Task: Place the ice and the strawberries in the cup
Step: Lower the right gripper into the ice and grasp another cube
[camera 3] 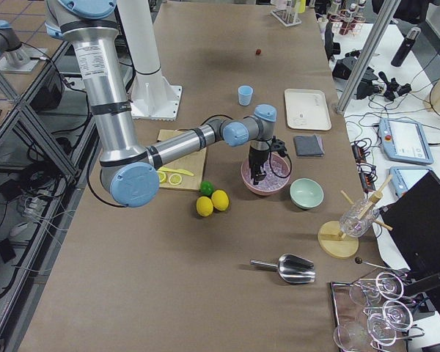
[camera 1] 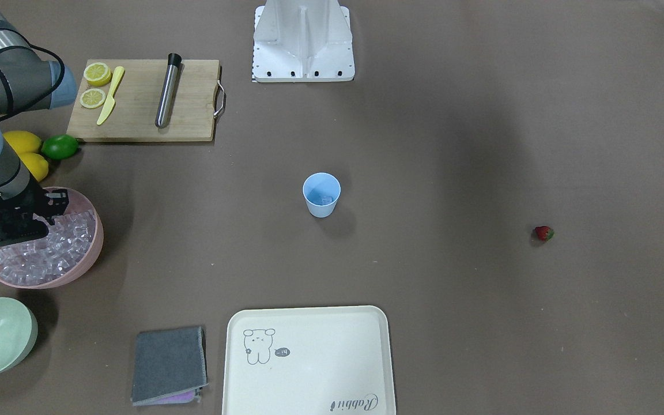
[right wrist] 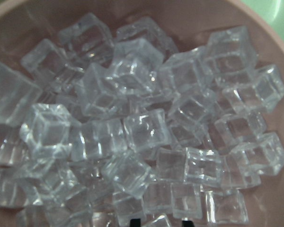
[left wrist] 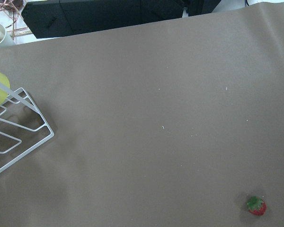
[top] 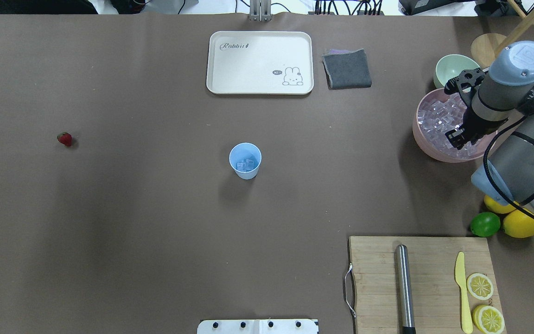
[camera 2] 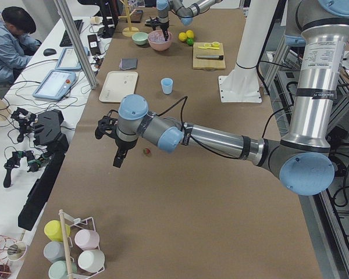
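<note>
Left hand [camera 2: 117, 161] hangs above the surface [camera 2: 163, 221] with the strawberry [camera 2: 145, 151] lying near it; how far it is open I cannot tell. Farther right, well apart from both hands, the cup [top: 245, 160] stands upright holding some ice [top: 247, 163]. Right hand [right wrist: 159, 221] is down among ice in the pink bowl [top: 421, 134], fingertips [right wrist: 135, 222] slightly apart around one cube, grip unclear.

The left gripper [camera 2: 117, 162] is too small to tell how its jaws stand.
</note>
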Robot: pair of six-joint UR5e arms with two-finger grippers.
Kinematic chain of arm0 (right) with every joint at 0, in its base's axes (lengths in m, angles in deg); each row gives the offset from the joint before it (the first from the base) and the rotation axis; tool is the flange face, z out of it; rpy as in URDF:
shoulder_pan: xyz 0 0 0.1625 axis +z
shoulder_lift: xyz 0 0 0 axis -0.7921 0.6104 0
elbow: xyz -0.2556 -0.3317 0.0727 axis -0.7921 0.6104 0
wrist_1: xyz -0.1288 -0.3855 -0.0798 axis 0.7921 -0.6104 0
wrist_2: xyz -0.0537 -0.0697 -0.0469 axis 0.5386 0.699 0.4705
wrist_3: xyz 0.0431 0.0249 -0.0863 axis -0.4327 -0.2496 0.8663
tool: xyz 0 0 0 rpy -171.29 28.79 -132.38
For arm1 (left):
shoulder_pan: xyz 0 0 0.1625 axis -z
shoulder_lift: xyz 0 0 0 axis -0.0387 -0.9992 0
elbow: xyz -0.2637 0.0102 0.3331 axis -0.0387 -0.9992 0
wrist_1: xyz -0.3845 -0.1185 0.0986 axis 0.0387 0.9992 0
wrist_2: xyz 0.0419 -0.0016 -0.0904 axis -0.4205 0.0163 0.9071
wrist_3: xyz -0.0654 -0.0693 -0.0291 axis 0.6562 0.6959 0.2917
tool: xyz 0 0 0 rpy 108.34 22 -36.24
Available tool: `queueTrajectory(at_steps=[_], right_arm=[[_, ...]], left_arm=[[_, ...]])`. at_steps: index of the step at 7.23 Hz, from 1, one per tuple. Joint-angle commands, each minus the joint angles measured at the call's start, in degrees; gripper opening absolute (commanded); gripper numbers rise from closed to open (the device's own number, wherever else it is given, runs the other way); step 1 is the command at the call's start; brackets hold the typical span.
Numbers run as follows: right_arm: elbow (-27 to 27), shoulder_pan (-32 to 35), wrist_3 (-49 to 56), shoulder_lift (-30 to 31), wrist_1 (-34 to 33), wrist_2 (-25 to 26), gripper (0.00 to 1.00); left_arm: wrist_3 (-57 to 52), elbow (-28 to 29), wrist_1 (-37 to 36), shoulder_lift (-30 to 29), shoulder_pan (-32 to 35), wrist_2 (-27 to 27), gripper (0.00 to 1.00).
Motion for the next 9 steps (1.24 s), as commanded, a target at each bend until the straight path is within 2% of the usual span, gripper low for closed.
queueTrajectory(at_steps=[1, 2, 4, 5, 6, 9], right_arm=[[-0.15, 0.0, -0.04, -0.5, -0.09, -0.07, 0.1], [-0.32, 0.0, -0.04, -0.68, -0.09, -0.07, 0.03], [-2.68, 1.04, 0.05, -1.82, -1.22, -1.2, 0.01], [-3.83, 2.18, -0.04, -4.35, -5.41, -3.3, 0.0], [-3.49, 1.33, -2.91, -8.72, -9.63, -3.06, 0.0], [-3.49, -0.69, -11.69, -19.28, -15.19, -6.04, 0.0]], left_arm=[[0.03, 0.06, 0.26, 0.05, 0.06, 0.0, 0.98], [0.03, 0.06, 0.26, 0.05, -0.03, 0.0, 0.98], [0.03, 0.06, 0.26, 0.05, -0.03, 0.0, 0.98], [0.03, 0.15, 0.26, 0.05, -0.03, 0.0, 0.98], [0.03, -0.03, 0.26, 0.13, -0.03, 0.0, 0.98], [0.03, 0.06, 0.26, 0.13, -0.21, 0.0, 0.98]])
